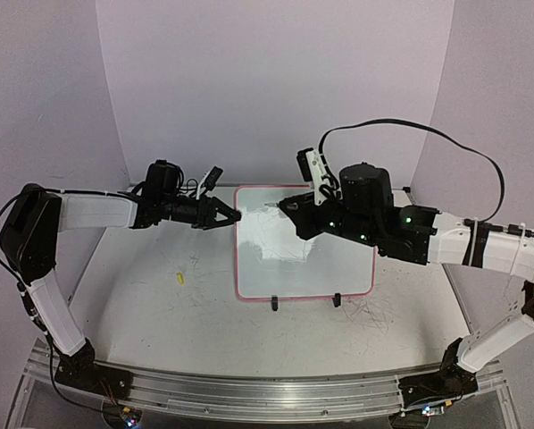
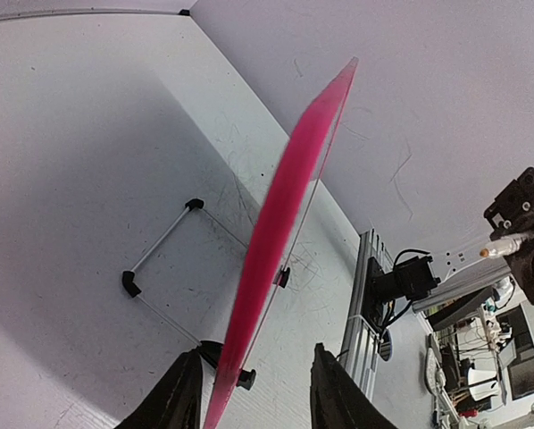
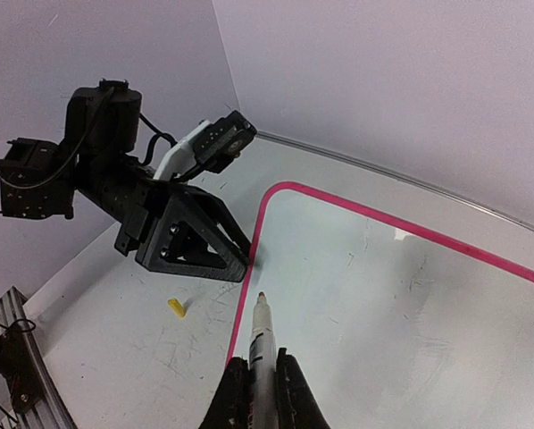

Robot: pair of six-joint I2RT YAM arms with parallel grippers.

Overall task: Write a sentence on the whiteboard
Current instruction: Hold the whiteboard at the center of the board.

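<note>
A white counter [image 1: 160, 304] is marked with faint dark scribbles. The whiteboard [image 1: 276, 268] is carried on it, propped on two black clip feet [image 1: 274, 304] at its near edge. A small yellow piece [image 1: 179, 278] is laid on the counter left of the board, well apart from it.

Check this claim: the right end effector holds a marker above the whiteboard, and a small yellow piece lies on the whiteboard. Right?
No. The small yellow piece lies on the table, left of the whiteboard, as the top external view shows. The rest holds.
</note>
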